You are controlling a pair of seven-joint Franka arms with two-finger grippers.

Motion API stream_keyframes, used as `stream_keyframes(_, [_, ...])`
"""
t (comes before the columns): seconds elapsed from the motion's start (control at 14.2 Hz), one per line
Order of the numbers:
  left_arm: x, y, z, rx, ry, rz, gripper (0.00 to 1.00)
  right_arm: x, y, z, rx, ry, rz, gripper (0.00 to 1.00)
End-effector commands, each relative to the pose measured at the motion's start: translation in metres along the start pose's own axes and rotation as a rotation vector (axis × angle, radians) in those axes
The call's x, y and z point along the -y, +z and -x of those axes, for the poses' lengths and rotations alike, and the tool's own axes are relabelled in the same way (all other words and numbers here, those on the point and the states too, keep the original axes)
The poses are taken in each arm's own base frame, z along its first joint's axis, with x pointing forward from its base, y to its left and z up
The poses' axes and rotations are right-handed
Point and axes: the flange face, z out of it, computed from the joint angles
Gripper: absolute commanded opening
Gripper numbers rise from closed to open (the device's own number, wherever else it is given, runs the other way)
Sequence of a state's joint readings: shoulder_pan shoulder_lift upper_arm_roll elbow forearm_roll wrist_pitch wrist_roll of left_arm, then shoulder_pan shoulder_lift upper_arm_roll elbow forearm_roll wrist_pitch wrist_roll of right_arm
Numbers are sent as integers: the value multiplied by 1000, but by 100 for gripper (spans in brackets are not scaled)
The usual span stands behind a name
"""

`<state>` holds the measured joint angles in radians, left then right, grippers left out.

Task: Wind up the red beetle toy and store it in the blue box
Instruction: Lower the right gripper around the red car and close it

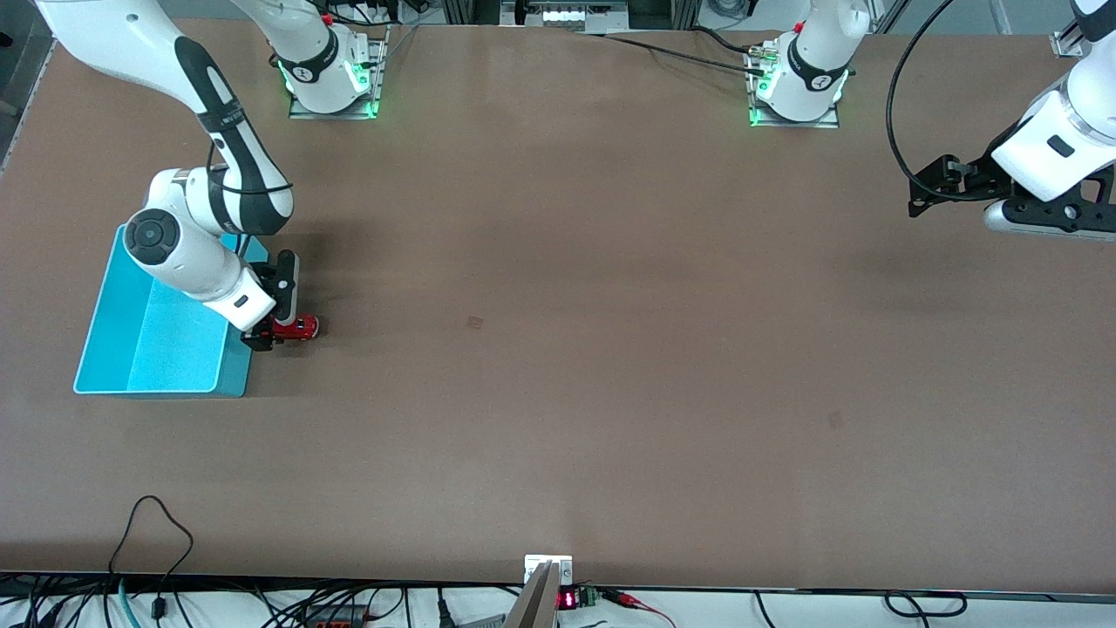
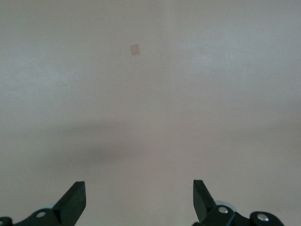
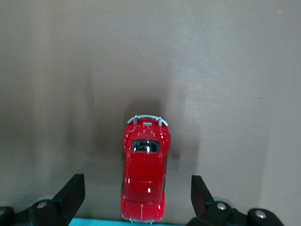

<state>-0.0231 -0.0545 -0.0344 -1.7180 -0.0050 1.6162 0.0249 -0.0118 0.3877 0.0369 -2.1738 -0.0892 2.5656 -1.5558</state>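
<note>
The right gripper (image 3: pixel 136 193) is held low over the table (image 1: pixel 558 366), just beside the blue box (image 1: pixel 113 336), with its fingers (image 3: pixel 70 190) spread wide. The red beetle toy (image 3: pixel 144 181) is seen lying between the two fingers in the right wrist view, with clear gaps on both sides, so nothing is pinched. In the front view the red beetle toy (image 1: pixel 296 328) is found on the table surface just outside the box wall that faces the left arm's end of the table, close to the wall's middle and partly covered by the right gripper (image 1: pixel 266 336). The box stands near the right arm's end of the table; its inside is partly hidden by the right arm's wrist. The left gripper (image 2: pixel 139 200) is held up over the left arm's end of the table, well apart from toy and box, its fingers (image 2: pixel 75 200) spread wide; only bare table is shown beneath it. The left arm waits.
</note>
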Motion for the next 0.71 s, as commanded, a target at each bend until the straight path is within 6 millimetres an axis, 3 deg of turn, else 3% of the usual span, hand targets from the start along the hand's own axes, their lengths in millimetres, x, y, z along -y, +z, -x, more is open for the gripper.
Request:
stream_keyframes(0.0, [0,-6,4,-7,18,16,100,7,19,-1,-7,-26,17,100])
stream_keyframes(0.35, [0,-12,4,-17,18,16,100,7,28,-2,-11,-25,20,100])
stream_keyframes(0.42, [-1,-15,4,-17,22,14,100,7,28,-2,-12,-22,20,82])
stream_keyframes(0.56, [-1,-17,3,-23,22,14,100,6,24,-2,-12,-5,20,18])
stream_keyframes(0.63, [-1,-18,3,-25,20,14,100,4,22,-3,-12,-9,25,8])
